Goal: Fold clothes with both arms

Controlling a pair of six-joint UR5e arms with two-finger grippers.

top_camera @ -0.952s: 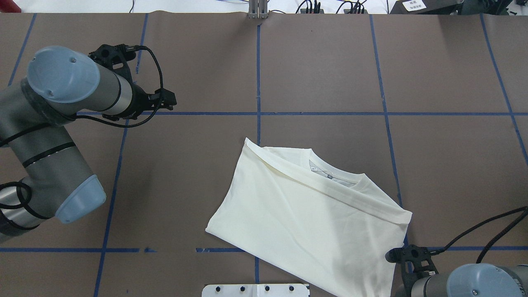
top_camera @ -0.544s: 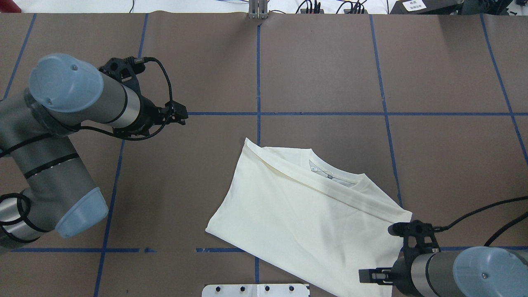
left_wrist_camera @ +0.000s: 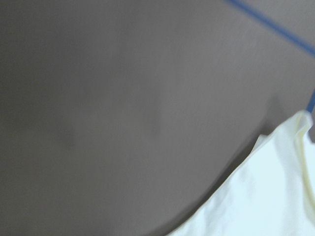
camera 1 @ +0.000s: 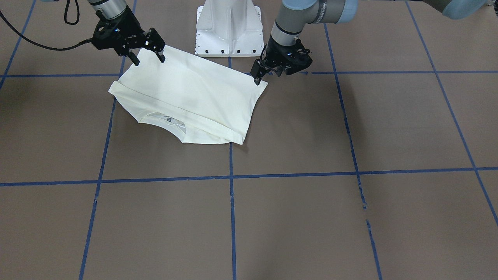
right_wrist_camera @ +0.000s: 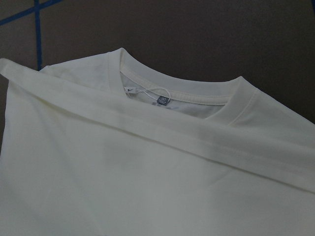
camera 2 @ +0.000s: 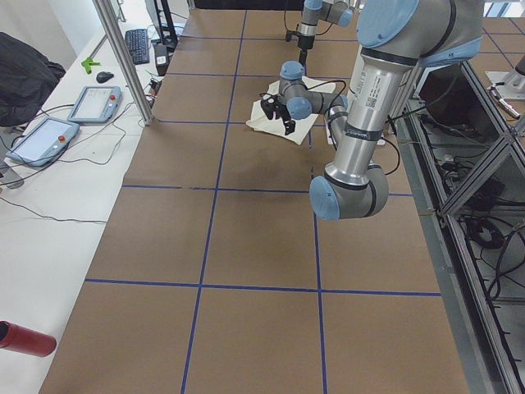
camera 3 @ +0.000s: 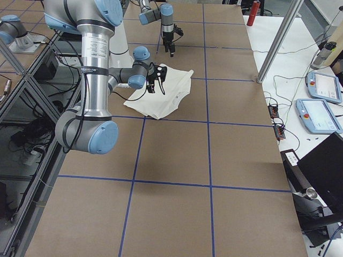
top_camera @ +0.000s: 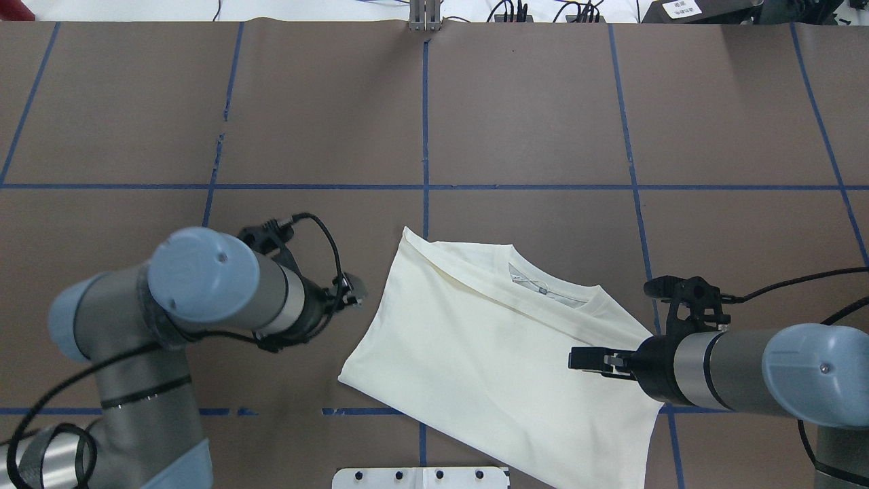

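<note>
The right fingers stand wide apart, holding nothing, poised well above the T-shirt near its robot-side edge. The left fingers hang at the shirt's opposite corner. They look parted and empty to us, though overhead they blur, and whether they touch cloth we cannot tell. The shirt lies folded on the counter, plain side up, collar facing away from the robot. Its lower face is hidden, and the overhead frame cuts off its near hem. Beyond the collar the taped counter lies open. The neck label is too small to read.
</note>
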